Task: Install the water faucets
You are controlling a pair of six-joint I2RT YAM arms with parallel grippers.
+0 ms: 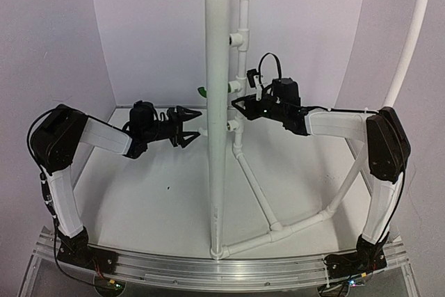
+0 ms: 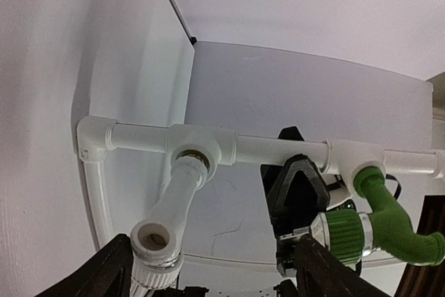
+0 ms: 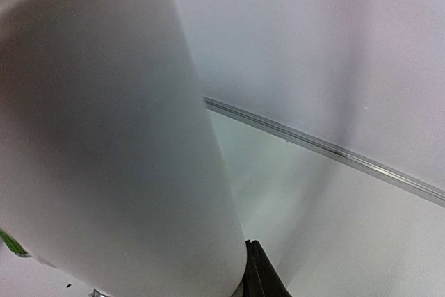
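Plainly the left hand [image 2: 212,259] stands open, its two dark fingers [image 2: 104,269] spread wide on either side of the white faucet [image 2: 170,213] and touching nothing that shows. The faucet's ribbed end sits close to one finger and well off the other. A squeeze from here would likely catch it off-centre and push it sideways instead of turning it. Its other end is in the tee [image 2: 198,149] on the thin pipe [image 2: 278,149], with a brassy ring showing at the joint. That hints the thread may not be fully home, and a skewed twist could cross it or back it out.

Just beyond the other finger hangs the green faucet [image 2: 389,224], seated in the next tee along; a wide swing of the wrist could knock its knob.

The right hand [image 1: 238,105] reaches in from the far side of the same pipework, jaws drawn together. Whether they pinch anything cannot be told, since the right wrist view is filled by the blurred thick pipe [image 1: 217,102]. If that hand is not steadying the frame, torque from the left could flex the slim pipes. The two hands also sit near each other above the counter [image 1: 153,199], so a collision is a further risk.
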